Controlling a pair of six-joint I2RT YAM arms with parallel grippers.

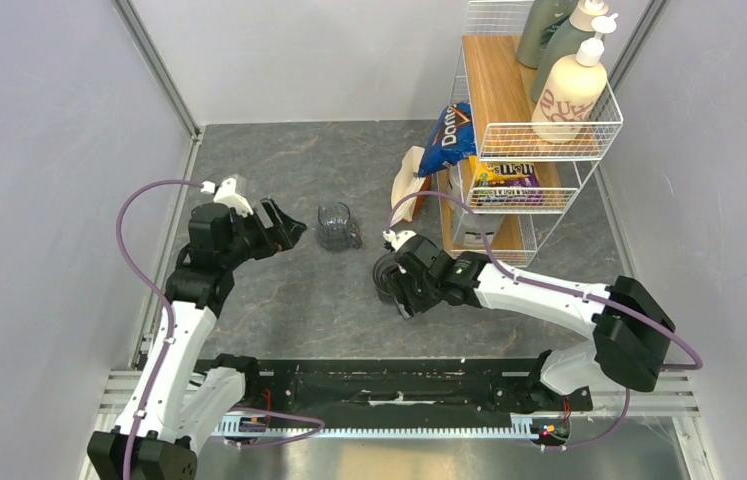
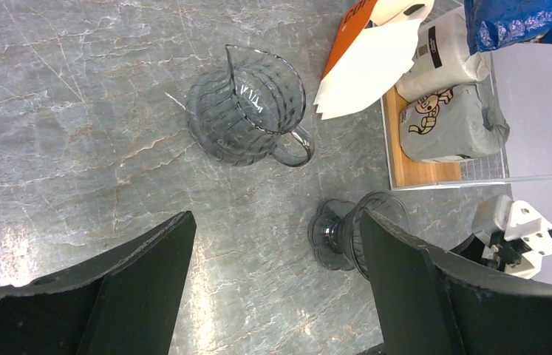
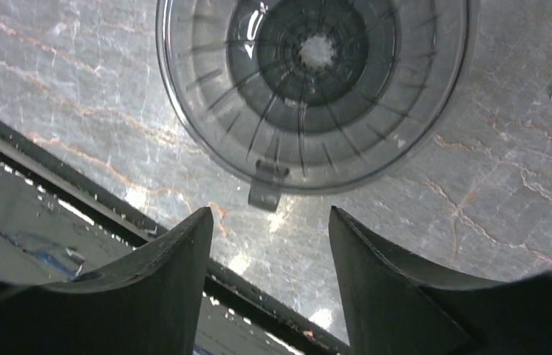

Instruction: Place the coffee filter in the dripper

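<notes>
Right arm: your right pincer [image 3: 269, 214] is spread, with nothing between the fingers. It points down at the worktop [image 1: 289, 290], and the dripper [image 3: 313, 89] lies just beyond the fingertips. The dripper stands upright on the worktop, mouth up. The right wrist view looks straight down its ribbed walls to the small hole at the bottom. Its handle [image 3: 267, 188] points into the gap between your fingers, just short of the tips. It looks apart from them, but you cannot tell for certain.

Left arm: your left pincer [image 2: 276, 222] is spread too and holds nothing. It hangs above the worktop on the left side, aimed toward the middle. Between its fingers you see the jug [image 2: 247, 111], upright, handle turned toward the dripper.

Top view: the jug sits between the left pincer and the rack [image 1: 549, 128], apart from both. The dripper is near the jug, on its right and closer to the arm bases. It does not touch the jug and is mostly hidden under the right pincer.

The filter packet [image 2: 369, 66] is a flat white wedge leaning against an orange box [image 2: 350, 22] at the foot of the rack. A grey bag [image 2: 450, 122] lies on the rack's bottom shelf just beside it. A blue chip bag [image 1: 449, 138] rests against the rack by the packet. The bottles [image 1: 569, 90] stand in the top basket.
</notes>
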